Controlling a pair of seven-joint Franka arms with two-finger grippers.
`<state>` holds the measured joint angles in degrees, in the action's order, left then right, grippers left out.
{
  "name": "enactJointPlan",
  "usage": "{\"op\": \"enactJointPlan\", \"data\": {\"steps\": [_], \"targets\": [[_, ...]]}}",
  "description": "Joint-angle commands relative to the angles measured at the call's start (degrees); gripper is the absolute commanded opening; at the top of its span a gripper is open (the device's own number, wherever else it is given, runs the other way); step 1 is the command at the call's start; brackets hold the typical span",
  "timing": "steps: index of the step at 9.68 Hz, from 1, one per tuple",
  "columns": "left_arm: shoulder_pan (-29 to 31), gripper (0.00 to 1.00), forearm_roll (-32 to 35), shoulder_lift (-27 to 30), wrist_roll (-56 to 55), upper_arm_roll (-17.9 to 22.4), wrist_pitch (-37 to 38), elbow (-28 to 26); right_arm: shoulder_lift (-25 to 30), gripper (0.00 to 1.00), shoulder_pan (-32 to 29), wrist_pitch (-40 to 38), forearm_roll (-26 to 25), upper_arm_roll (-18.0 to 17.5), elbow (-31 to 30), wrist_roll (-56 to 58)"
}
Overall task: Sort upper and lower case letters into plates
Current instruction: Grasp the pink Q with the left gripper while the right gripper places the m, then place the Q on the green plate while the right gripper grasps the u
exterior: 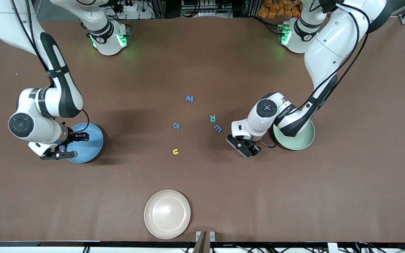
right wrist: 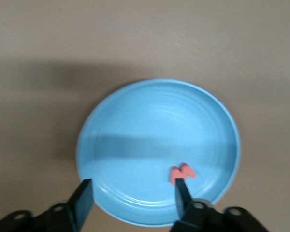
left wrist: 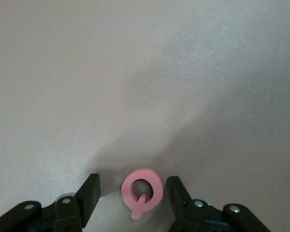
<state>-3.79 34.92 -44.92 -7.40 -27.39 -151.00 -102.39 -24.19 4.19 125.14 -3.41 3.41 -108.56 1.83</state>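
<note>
My left gripper is open and low over the table beside the mint green plate. In the left wrist view a pink letter Q lies flat between its open fingers; the front view hides it. My right gripper is open over the sky blue plate, at its edge toward the right arm's end. A red letter lies in the sky blue plate. On the table between the plates lie a blue W, a teal R, a blue letter, a blue g and a yellow u.
A cream-white plate sits near the table edge closest to the front camera. The left arm's forearm hangs over part of the mint green plate. Both arm bases stand along the table's farthest edge.
</note>
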Motion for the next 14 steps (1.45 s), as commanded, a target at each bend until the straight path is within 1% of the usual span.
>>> {"op": "enactJointPlan", "data": {"steps": [1,4,5,6,7,8,9,10,11,12,14], "targets": [[0.6,0.65,1.3,-0.3,-1.7,0.3,-0.1,-1.1,-1.5,1.0,5.3,-0.7,4.5,-0.2,4.6,-2.8],[0.6,0.65,1.3,0.2,-4.4,0.3,0.3,-1.9,-7.1,1.0,11.6,-0.3,5.8,-0.2,12.8,-2.6],[0.6,0.63,1.2,0.2,-4.7,0.3,0.3,-1.9,-8.7,1.0,14.4,-0.3,5.8,-0.2,14.7,-2.6],[0.6,0.53,1.2,0.2,-5.0,0.3,0.4,-1.9,-9.9,1.0,17.5,-0.3,5.8,-0.2,15.7,-2.6],[0.6,0.49,1.2,0.3,-5.0,0.3,0.4,-1.9,-11.3,1.0,20.1,-0.3,5.9,-0.2,16.6,-2.8],[0.5,0.49,1.2,0.3,-5.0,0.3,0.4,-1.9,-12.9,1.0,22.8,-0.4,6.0,-0.2,17.7,-3.6],[0.5,0.44,1.2,0.3,-4.9,0.3,0.4,-1.9,-14.6,1.0,25.1,-0.3,6.8,-0.2,18.8,-5.3],[0.5,0.35,1.2,0.3,-4.9,0.3,0.4,-1.9,-16.7,1.0,26.7,-0.3,6.9,-0.2,20.3,-6.0],[0.6,0.22,1.2,0.4,-4.9,0.2,0.5,-1.9,-18.2,1.0,27.2,-0.3,6.9,-0.2,21.7,-6.0],[0.8,0.14,1.2,0.9,-4.8,0.2,1.2,-1.9,-20.1,1.0,28.1,-0.3,6.9,-0.2,23.8,-6.4],[2.5,0.12,1.0,2.8,-4.4,-1.1,6.8,-1.2,-24.1,1.0,29.6,-0.2,6.5,-0.2,28.4,-10.1]]}}
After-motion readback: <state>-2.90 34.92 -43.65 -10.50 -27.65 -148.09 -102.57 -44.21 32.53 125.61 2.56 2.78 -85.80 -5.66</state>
